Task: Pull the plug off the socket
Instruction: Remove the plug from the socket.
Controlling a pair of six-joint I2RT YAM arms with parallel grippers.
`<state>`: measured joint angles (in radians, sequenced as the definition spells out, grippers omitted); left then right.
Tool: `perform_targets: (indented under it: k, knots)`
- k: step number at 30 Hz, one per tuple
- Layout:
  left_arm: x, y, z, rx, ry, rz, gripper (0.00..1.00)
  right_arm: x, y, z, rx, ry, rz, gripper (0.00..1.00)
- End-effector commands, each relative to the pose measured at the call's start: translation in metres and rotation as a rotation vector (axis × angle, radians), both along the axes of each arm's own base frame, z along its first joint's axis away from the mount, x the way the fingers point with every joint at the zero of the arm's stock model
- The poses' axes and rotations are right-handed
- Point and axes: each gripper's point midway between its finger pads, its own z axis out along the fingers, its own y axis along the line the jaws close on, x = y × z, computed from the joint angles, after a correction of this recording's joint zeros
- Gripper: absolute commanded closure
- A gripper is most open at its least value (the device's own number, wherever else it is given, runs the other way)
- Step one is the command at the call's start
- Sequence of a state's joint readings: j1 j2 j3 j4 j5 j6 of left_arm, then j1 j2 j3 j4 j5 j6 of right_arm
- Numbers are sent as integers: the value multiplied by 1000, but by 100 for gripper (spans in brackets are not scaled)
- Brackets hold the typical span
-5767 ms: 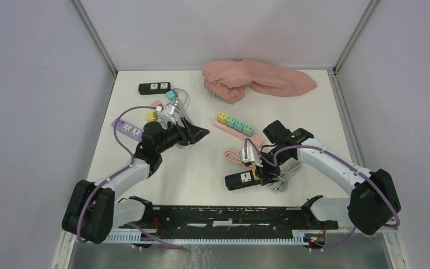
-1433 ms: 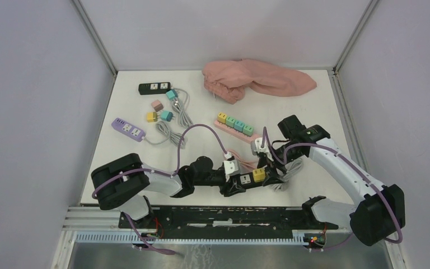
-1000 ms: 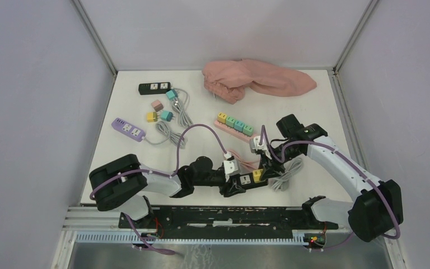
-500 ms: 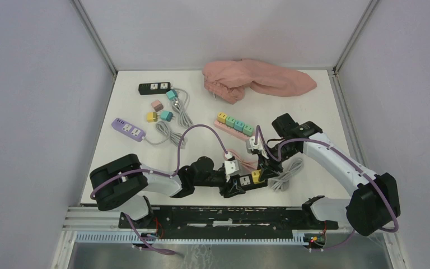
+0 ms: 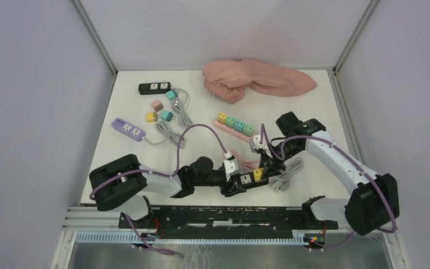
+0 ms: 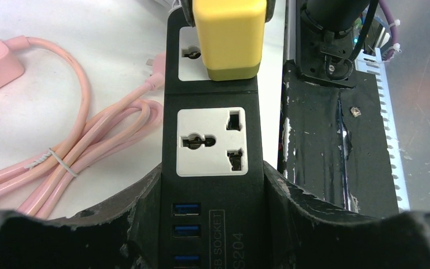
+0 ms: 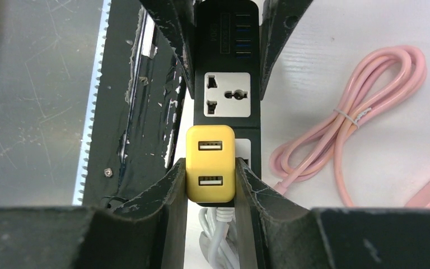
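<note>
Yellow plug (image 7: 210, 171) clamped in right jaws beside table (image 5: 325, 101) edge.

The left arm (image 5: 157, 182) and right arm (image 5: 339, 161) wear white shells between bulky black joints, each trailed by a purple cable (image 5: 196, 126). The right end effector (image 7: 210, 162) has black fingers (image 7: 173, 188), scuffed and chipped along their edges.
</note>
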<state>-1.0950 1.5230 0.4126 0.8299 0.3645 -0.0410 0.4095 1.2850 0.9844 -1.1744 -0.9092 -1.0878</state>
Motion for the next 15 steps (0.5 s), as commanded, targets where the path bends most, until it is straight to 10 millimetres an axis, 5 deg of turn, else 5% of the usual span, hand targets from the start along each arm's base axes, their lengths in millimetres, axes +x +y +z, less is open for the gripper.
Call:
perform_targets:
  k: [1, 6, 15]
  knots:
    - [7, -5, 23, -65, -63, 12, 97, -19, -5, 2, 68, -57, 86, 100]
    - [8, -9, 22, -64, -57, 8, 97, -28, 3, 0, 113, -77, 125, 100]
    - [9, -18, 16, -52, -28, -6, 97, 0, 22, 0, 50, -54, -11, 100]
